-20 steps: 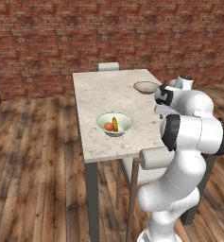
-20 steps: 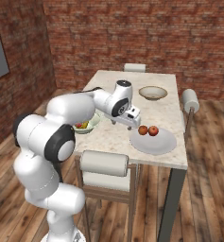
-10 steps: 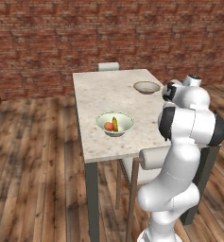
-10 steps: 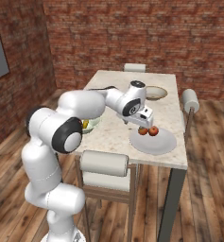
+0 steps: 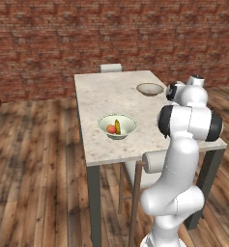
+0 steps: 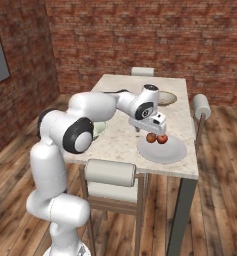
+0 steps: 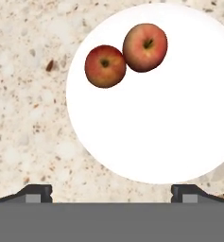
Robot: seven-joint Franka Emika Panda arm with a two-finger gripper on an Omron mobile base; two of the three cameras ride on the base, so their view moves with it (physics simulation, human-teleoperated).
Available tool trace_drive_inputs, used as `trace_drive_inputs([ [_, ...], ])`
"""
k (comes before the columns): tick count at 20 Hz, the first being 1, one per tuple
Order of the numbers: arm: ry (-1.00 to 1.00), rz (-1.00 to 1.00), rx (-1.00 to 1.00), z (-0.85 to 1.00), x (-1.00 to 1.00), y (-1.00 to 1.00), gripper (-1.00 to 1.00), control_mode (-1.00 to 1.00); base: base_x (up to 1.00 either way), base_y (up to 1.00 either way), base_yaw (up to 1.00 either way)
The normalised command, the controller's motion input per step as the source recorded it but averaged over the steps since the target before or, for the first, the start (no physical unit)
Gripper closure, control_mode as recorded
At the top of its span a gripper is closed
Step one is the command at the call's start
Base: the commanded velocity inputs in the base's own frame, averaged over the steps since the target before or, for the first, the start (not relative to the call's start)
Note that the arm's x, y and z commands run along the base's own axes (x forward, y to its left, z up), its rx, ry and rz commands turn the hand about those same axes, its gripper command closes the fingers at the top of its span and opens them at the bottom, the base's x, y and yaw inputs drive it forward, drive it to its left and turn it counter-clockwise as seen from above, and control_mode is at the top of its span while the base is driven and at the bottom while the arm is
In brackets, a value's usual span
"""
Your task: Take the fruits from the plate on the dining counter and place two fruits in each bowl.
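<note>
Two red-orange apples [image 7: 105,66] [image 7: 145,47] lie touching each other on the flat white plate [image 7: 156,123], which sits on the speckled dining counter [image 6: 115,92]. My gripper [image 7: 112,194] hovers open over the plate's near edge with nothing between its fingertips [image 7: 35,193]. From the right base view, the gripper [image 6: 147,131] hangs just above the apples [image 6: 151,137] [image 6: 162,139] on the plate [image 6: 165,152]. The pale green-white bowl [image 5: 117,126] holds a yellow banana piece [image 5: 118,126] and a red fruit [image 5: 110,129]. At the counter's far end stands the tan bowl [image 5: 150,89] [image 6: 166,98], with nothing showing in it.
A padded chair [image 6: 110,172] is tucked at the counter's near side, another [image 6: 201,106] at its right side, and a third [image 5: 111,68] at the far end. A brick wall rises behind. In the left base view my own arm hides the plate.
The arm has shifted a short way and now hangs over the apples. The jaws stayed open. The fruits have not moved.
</note>
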Motion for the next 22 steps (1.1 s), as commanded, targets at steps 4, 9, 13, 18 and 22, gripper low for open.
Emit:
trace_drive_inputs([
  [4,0.00,0.00,0.00,-0.32,0.15,-0.07,-1.00,-1.00,0.00,0.00,0.00],
  [9,0.00,0.01,0.00,-0.45,0.36,0.00,-1.00,-1.00,0.00,0.00,0.00],
  [13,0.00,0.01,0.00,-0.41,0.39,0.00,-1.00,-1.00,0.00,0.00,0.00],
  [18,0.00,0.01,0.02,-0.14,0.19,-0.09,-1.00,-1.00,0.00,0.00,0.00],
  [22,0.00,0.00,0.01,-0.14,0.24,-0.03,-1.00,-1.00,0.00,0.00,0.00],
])
